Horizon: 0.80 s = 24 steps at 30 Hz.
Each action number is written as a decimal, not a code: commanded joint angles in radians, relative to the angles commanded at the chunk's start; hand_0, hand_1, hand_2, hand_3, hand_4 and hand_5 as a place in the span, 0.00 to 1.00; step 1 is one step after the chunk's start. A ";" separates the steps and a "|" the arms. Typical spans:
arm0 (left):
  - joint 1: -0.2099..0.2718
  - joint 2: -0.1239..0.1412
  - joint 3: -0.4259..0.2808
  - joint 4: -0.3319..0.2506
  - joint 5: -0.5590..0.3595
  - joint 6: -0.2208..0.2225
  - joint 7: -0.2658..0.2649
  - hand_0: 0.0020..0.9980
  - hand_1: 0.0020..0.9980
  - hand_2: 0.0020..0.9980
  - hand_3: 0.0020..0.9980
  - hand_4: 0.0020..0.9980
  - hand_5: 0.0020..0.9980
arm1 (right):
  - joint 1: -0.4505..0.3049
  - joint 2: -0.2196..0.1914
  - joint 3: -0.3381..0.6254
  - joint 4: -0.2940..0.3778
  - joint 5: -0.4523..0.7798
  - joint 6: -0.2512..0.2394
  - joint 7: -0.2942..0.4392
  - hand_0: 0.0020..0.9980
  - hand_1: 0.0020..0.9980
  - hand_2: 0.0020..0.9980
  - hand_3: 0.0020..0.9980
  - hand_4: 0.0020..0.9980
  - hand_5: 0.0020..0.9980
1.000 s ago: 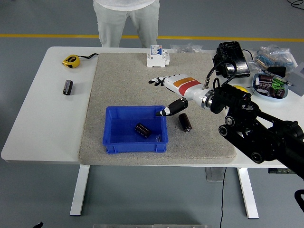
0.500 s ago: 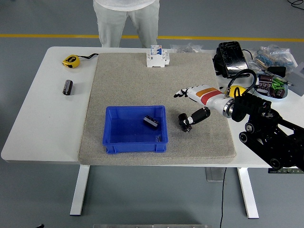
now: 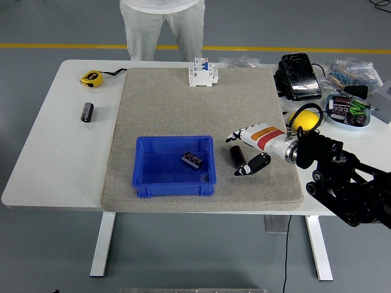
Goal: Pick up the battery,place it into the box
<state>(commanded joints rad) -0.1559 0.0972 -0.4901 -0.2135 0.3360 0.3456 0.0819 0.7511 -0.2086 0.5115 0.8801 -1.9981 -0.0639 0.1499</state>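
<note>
The right hand point(image 3: 247, 151) is open around a black battery point(image 3: 237, 156) and grips nothing. At its 9 o'clock, the blue box point(image 3: 174, 168) holds another battery point(image 3: 192, 160).

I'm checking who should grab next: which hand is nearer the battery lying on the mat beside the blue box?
Right. The right hand is spread right at the battery, fingers on both sides of it without gripping. The left hand is not in view.

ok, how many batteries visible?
3: one battery inside the blue box, one on the mat beside the right robot hand, one on the table's left side.
</note>
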 joint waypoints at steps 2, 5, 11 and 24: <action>-0.001 0.000 0.001 0.000 0.000 0.000 -0.001 0.69 0.64 0.75 0.69 0.70 0.53 | 0.003 0.003 -0.002 -0.004 0.000 -0.005 0.001 0.76 0.74 0.78 0.82 1.00 0.41; -0.005 0.000 0.004 -0.001 -0.002 -0.001 -0.001 0.69 0.64 0.75 0.69 0.70 0.53 | 0.014 0.008 -0.015 -0.021 0.006 -0.012 0.006 0.76 0.74 0.78 0.82 1.00 0.41; -0.010 0.000 0.008 -0.002 -0.005 -0.001 -0.001 0.69 0.64 0.75 0.69 0.70 0.53 | 0.035 0.025 -0.051 -0.065 0.019 -0.020 0.013 0.76 0.74 0.77 0.82 1.00 0.41; -0.016 0.000 0.012 -0.005 -0.007 0.000 0.000 0.69 0.65 0.76 0.69 0.70 0.53 | 0.078 0.061 -0.100 -0.152 0.039 -0.024 0.022 0.73 0.69 0.73 0.78 1.00 0.40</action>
<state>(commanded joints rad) -0.1722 0.0977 -0.4782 -0.2180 0.3289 0.3453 0.0818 0.8290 -0.1472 0.4116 0.7282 -1.9596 -0.0882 0.1722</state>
